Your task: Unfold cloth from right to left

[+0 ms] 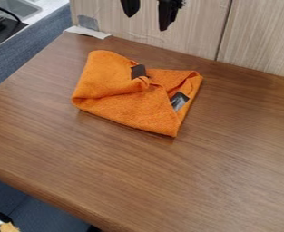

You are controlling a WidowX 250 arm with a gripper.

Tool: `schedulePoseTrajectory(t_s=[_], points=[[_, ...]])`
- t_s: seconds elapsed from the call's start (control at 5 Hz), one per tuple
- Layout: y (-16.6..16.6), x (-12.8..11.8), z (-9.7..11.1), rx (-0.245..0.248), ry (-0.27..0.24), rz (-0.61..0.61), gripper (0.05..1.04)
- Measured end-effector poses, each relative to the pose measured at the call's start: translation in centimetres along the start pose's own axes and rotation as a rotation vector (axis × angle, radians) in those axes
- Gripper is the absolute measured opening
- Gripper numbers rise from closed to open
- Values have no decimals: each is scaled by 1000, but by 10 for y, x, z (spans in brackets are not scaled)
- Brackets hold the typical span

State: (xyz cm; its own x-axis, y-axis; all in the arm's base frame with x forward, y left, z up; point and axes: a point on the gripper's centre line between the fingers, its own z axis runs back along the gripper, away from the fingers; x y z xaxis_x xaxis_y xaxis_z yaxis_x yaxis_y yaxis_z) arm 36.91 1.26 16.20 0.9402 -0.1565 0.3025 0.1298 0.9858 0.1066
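Camera view: we look down on the table (229, 176), its brown top running back to the pale wall (186, 41). The orange cloth (125, 108) lies on the table, a little left of the middle and toward the wall, well in from the front edge. We find it bunched and folded over on itself: a thick, rounded flap (107, 72) makes up its left part, and the right part narrows to folded edges, with one corner pointing toward us.

The claw (146, 23) hangs at the top of the view, before the wall and apart from the cloth. It is open, its two fingers spread with nothing between them.

Two dark tags show on the cloth, one (138, 71) near the middle of its far side, the other (179, 101) by the right edge, partly tucked under a fold.

As we judge it, little of the unfolding is done. No side is spread flat, and we cannot tell how many layers lie beneath. What is left is nearly the whole job: take hold of the upper layer toward the right, draw it over to the left, and lay it flat.
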Motion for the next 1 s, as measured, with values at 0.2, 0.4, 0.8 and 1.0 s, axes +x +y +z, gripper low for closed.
schedulePoseTrajectory(t_s=[0.2, 0.4, 0.8, 1.0], points=[[-1, -5, -14, -4, 41, 4, 999], [2, -20, -34, 31, 103, 22, 999], [0, -43, -74, 72, 209, 36, 999], [0, -48, -87, 74, 243, 34, 950]])
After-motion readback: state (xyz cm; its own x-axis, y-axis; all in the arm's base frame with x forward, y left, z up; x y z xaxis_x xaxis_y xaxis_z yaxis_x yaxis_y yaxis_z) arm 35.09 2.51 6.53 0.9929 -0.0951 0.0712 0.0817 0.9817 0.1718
